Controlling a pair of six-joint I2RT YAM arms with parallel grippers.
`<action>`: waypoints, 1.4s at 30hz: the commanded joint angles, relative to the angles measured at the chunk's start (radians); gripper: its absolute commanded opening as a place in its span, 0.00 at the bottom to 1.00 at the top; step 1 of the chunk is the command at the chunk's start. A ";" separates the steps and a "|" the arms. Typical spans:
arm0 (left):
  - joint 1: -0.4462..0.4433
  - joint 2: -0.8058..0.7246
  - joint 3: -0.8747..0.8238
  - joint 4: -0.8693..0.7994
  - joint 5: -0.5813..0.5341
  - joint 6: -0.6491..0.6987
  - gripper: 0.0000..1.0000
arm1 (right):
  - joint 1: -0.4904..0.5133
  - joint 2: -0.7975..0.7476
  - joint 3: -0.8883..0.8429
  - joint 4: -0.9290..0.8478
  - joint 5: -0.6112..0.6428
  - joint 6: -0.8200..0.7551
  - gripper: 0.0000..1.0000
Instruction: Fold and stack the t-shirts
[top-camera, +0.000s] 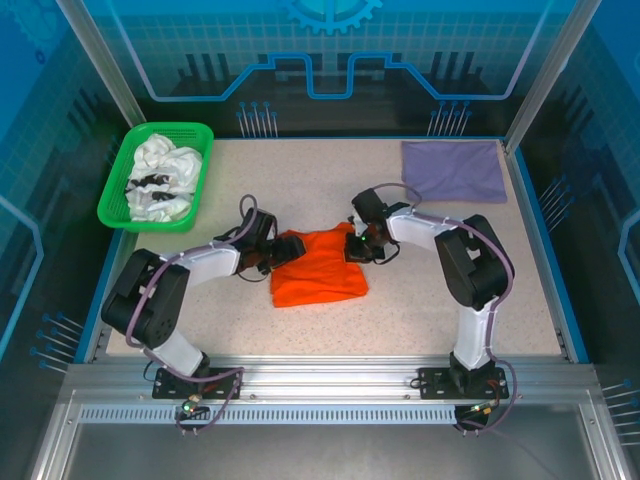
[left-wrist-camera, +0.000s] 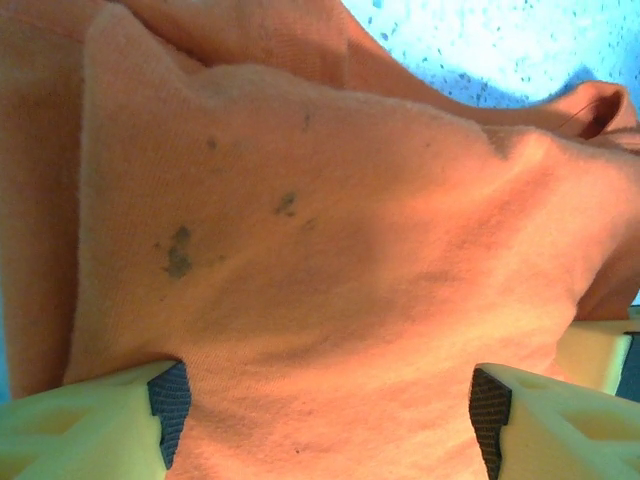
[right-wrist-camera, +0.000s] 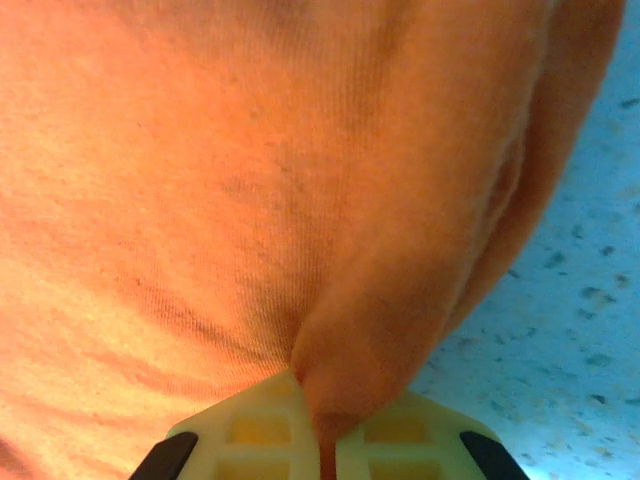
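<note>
Orange t-shirt (top-camera: 318, 270) is lying at the middle of the table (top-camera: 450, 290); I'm pinching a fold of it in the right gripper (right-wrist-camera: 320, 425), while my left gripper (left-wrist-camera: 330, 405) is standing spread wide over its cloth.

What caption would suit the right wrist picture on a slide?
Right gripper pinching a fold of the orange t-shirt, speckled table alongside.

Green plastic basket (top-camera: 113, 190) sits at the far-left corner of the table (top-camera: 300, 180), which has a beige speckled top with a blue border. A silver slotted rail (top-camera: 330, 378) runs along the near edge. The backdrop's a blue panel (top-camera: 330, 60) with circuit lines and a gear graphic.
</note>
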 joint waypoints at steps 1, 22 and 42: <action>0.010 -0.074 -0.036 -0.051 -0.062 -0.030 0.83 | 0.007 0.043 0.043 -0.065 0.093 -0.049 0.01; 0.010 -0.675 -0.607 0.337 -0.092 -0.139 0.90 | -0.158 0.087 0.460 -0.212 0.534 -0.222 0.00; 0.011 -0.717 -0.626 0.374 -0.055 -0.172 0.88 | -0.298 0.380 1.093 -0.439 0.592 -0.372 0.00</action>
